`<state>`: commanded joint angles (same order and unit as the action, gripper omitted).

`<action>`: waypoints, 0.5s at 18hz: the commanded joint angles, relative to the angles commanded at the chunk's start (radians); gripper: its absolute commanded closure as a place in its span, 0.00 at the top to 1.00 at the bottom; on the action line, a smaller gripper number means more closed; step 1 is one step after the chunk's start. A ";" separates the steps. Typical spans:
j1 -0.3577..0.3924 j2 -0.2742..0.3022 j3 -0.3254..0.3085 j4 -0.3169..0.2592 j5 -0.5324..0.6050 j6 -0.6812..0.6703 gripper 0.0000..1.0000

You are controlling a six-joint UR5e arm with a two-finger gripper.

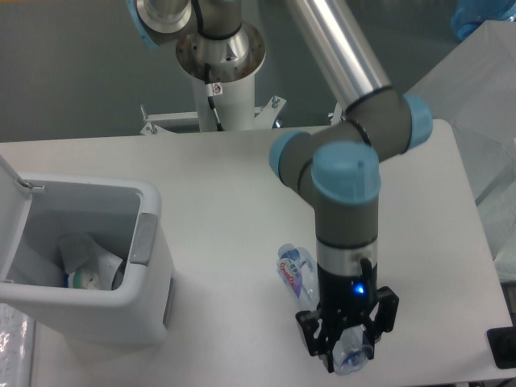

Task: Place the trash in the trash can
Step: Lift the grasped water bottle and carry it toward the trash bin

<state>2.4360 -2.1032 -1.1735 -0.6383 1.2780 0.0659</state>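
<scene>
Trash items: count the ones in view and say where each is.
2: the water bottle in the gripper above the table; the wrapper inside the trash can. Others may be hidden there.

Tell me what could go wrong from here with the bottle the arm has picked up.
The gripper seems to hold the water bottle near one end, so the long free end could swing or slip out during the carry.

The bottle is longer than the trash can opening looks wide, so it might catch on the rim.

Wrappers already lie inside; the bottle may rest high on them.
</scene>
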 joint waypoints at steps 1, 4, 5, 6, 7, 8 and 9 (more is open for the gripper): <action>-0.008 0.012 0.000 0.015 -0.009 0.009 0.62; -0.037 0.057 0.015 0.029 -0.012 0.009 0.62; -0.046 0.077 0.017 0.029 -0.012 0.009 0.62; -0.060 0.092 0.018 0.031 -0.012 0.014 0.62; -0.072 0.109 0.023 0.032 -0.011 0.014 0.62; -0.087 0.123 0.029 0.032 -0.012 0.009 0.62; -0.106 0.138 0.025 0.032 -0.011 0.006 0.62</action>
<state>2.3303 -1.9652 -1.1489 -0.6059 1.2671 0.0721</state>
